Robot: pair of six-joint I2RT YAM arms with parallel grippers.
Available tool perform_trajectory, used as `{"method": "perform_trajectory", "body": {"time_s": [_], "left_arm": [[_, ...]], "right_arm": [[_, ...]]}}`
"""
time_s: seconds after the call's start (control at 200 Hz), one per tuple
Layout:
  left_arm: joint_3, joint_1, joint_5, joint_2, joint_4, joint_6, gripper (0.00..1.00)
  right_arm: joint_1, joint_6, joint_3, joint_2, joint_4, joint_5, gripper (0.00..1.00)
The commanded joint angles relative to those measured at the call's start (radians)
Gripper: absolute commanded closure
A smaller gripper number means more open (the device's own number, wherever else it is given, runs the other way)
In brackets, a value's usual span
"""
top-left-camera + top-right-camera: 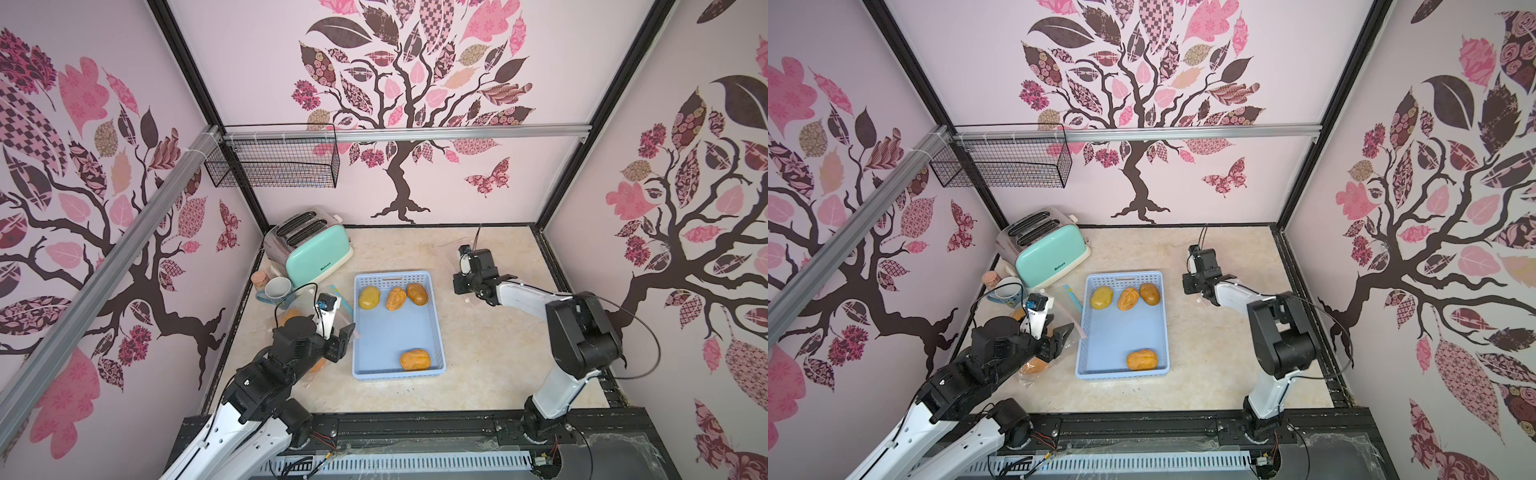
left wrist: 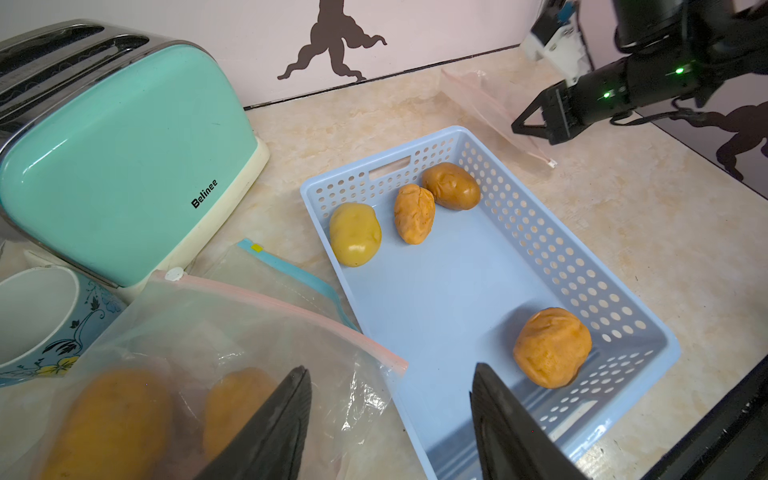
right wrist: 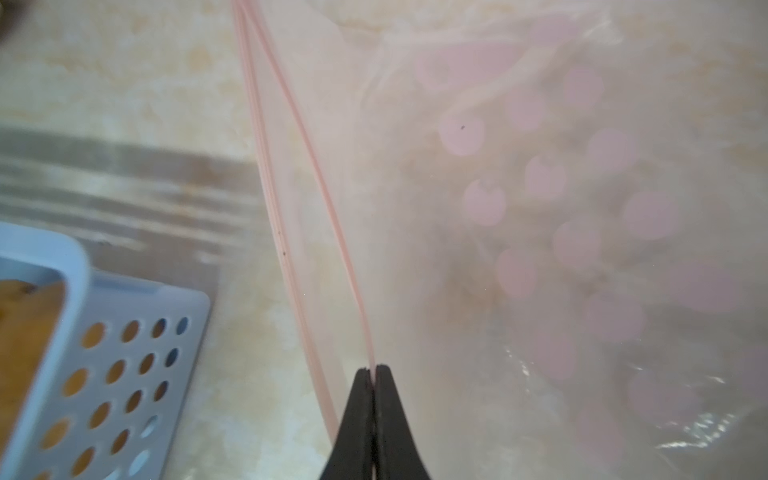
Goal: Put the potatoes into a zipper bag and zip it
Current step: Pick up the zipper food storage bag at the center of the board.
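The right tool point(image 3: 375, 368) is clamped shut on the pink zip strip point(image 3: 328, 208) of an empty bag point(image 3: 540, 187). It seems to pinch only one lip, since a second pink line runs apart from it toward the tabletop point(image 3: 124, 62). The step in hand looks like opening that mouth, so the pinch should sit on the stiff strip rather than the thin film (film would likely stretch and slip). The lift should be slow and slight, leaving the other lip flat while the opening turns toward the basket point(image 3: 54, 257) just beside it. Four potatoes point(image 2: 414, 214) lie in the basket, three at its far end and one near the left tool point(image 2: 390, 370). That tool hangs open and holds nothing, above a second bag point(image 2: 249, 328) with at least two potatoes already inside. It looks well placed to fetch the near potato once the mouth gapes.
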Motion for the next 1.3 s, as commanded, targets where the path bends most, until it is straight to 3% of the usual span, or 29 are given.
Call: {"method": "perform_trajectory", "body": {"time_s": [0.0,0.28,0.495,0.555,0.665,0.73,0.86,1.071,1.141,1.291], "left_arm": [[-0.015,-0.002,0.004,0.015,0.012,-0.019,0.36],[0.069,-0.002,0.229,0.044,0.059,-0.189,0.34],[0.008,-0.016,0.459,0.181,0.321,-0.453,0.40],[0.032,-0.072,0.429,0.261,0.357,-0.472,0.40],[0.120,-0.232,0.262,0.436,0.382,-0.426,0.39],[0.172,-0.275,0.234,0.540,0.409,-0.432,0.39],[0.256,-0.300,0.224,0.697,0.484,-0.471,0.39],[0.312,-0.304,0.190,0.827,0.622,-0.513,0.39],[0.344,-0.303,0.182,0.870,0.635,-0.512,0.49],[0.419,-0.303,0.164,0.964,0.635,-0.504,0.50]], "right_arm": [[-0.013,0.141,-0.106,-0.222,0.124,-0.026,1.00],[-0.011,0.425,-0.364,-0.614,0.299,-0.350,1.00],[0.063,0.605,-0.524,-0.752,0.441,-0.469,1.00],[0.093,0.618,-0.549,-0.766,0.456,-0.464,1.00],[0.131,0.623,-0.576,-0.774,0.471,-0.456,1.00],[0.133,0.648,-0.595,-0.767,0.502,-0.460,1.00],[0.136,0.669,-0.619,-0.745,0.541,-0.471,1.00],[0.137,0.651,-0.640,-0.742,0.535,-0.465,1.00],[0.136,0.636,-0.638,-0.744,0.527,-0.466,1.00],[0.135,0.614,-0.638,-0.746,0.495,-0.464,1.00]]}}
